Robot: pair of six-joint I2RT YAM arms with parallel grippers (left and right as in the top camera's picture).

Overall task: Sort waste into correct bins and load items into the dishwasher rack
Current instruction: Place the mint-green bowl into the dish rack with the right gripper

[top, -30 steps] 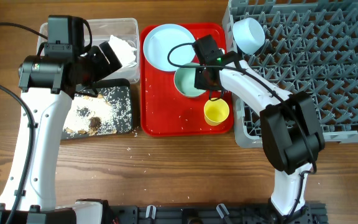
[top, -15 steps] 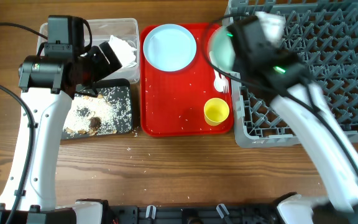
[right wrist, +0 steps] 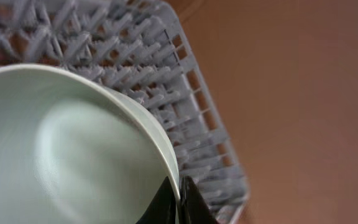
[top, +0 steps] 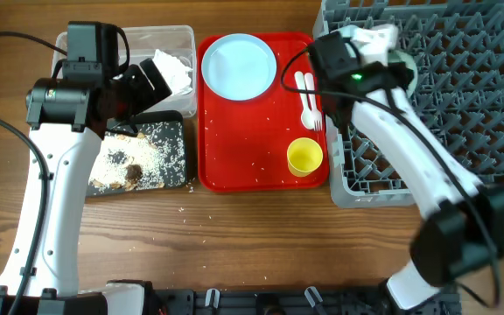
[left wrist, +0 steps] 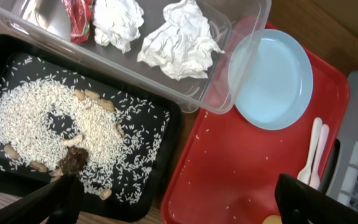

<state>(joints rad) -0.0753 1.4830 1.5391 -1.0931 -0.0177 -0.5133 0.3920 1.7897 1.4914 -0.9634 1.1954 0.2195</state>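
My right gripper (right wrist: 179,198) is shut on the rim of a pale green bowl (right wrist: 73,155) and holds it over the grey dishwasher rack (top: 462,96), near its left edge. From overhead the arm (top: 357,74) hides most of that bowl. The light blue plate (top: 238,66), white spoon and fork (top: 308,98) and yellow cup (top: 304,157) lie on the red tray (top: 243,149). My left gripper (left wrist: 179,205) is open and empty, hovering over the black tray (left wrist: 73,137) of rice-like scraps. The clear tub (left wrist: 135,50) holds white napkins (left wrist: 179,40) and a red wrapper (left wrist: 78,18).
Loose grains lie on the red tray and on the wood in front of the black tray (top: 182,210). The rack reaches the right and far edges of the overhead view.
My right arm has lifted the bowl off the red tray and carried it right, over the rack's left side. The spoon and fork now show. The left arm has not moved.
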